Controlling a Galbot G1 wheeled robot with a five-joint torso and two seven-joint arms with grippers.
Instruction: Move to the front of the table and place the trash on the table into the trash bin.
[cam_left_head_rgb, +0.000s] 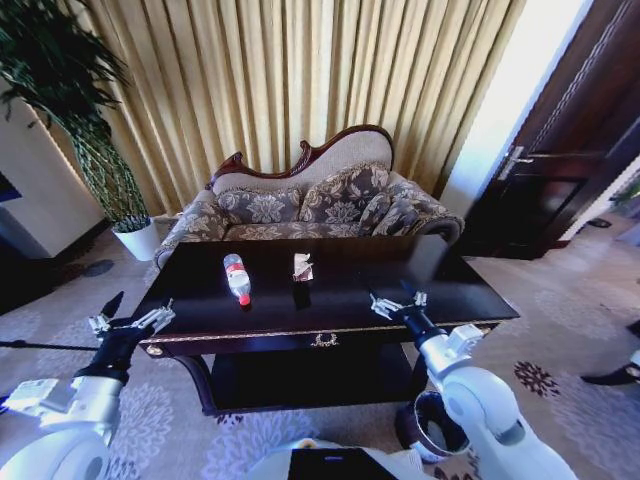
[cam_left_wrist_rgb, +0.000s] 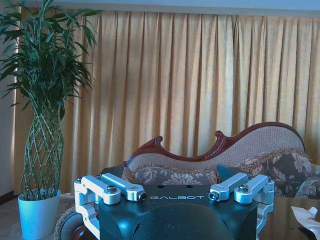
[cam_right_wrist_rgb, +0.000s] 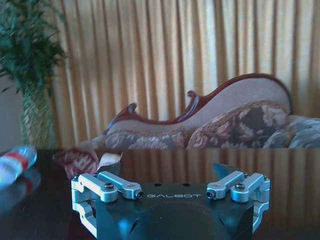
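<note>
The right gripper (cam_left_head_rgb: 395, 300) hovers wide open and empty over the glossy dark-brown wooden table's (cam_left_head_rgb: 470, 300) front edge; the left gripper (cam_left_head_rgb: 135, 318), equally open, hangs beside its corner. The clear red-capped plastic bottle (cam_left_head_rgb: 237, 277) and crumpled brownish-white wrapper (cam_left_head_rgb: 302, 266) lie mid-table, the round dark trash bin (cam_left_head_rgb: 432, 425) on the floor below. Driving looks done; picking comes next, calling for a forward reach.

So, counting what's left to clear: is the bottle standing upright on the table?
No, the bottle lies on its side on the table.

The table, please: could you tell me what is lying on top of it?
On the table lie a clear bottle with a red label and a crumpled wrapper. The right claw hovers open over its front edge, hiding a little surface there.
</note>
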